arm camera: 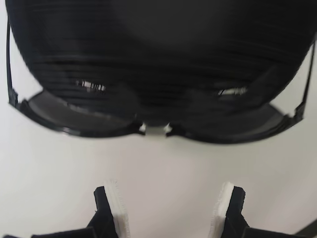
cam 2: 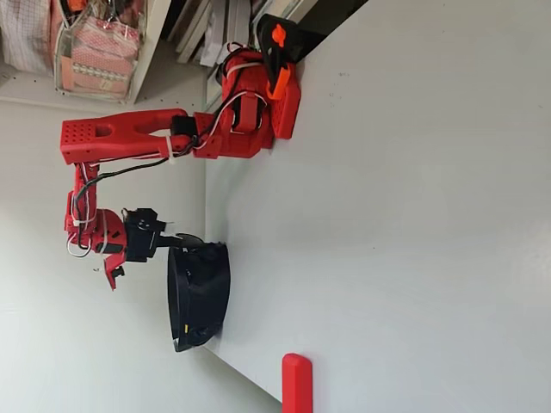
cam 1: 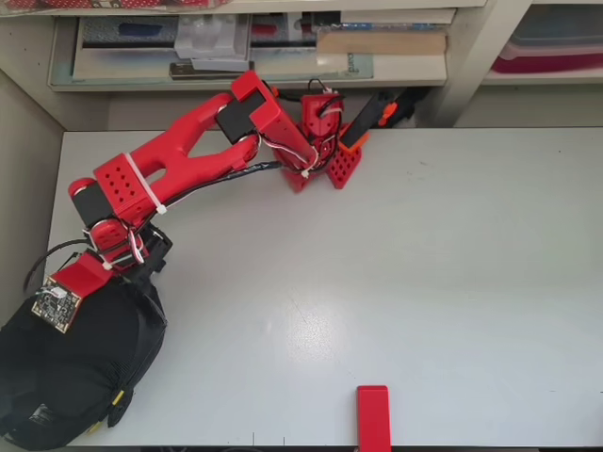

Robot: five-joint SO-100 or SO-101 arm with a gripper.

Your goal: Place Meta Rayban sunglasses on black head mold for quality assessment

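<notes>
**A hobby or lab work corner with storage shelves**

The place looks like a small workroom or office corner used for robot tests. A plain white desk [cam 1: 424,282] carries a red arm [cam 1: 188,155] whose parts look 3D-printed, with its base [cam 1: 320,155] at the far edge of the desk. Behind the desk, in the overhead view, stand light-coloured shelves [cam 1: 254,75] filled with flat boxes, papers and a pink plastic container [cam 1: 546,56]. In the fixed view, more packed goods [cam 2: 95,43] sit on a shelf near the wall.
</notes>
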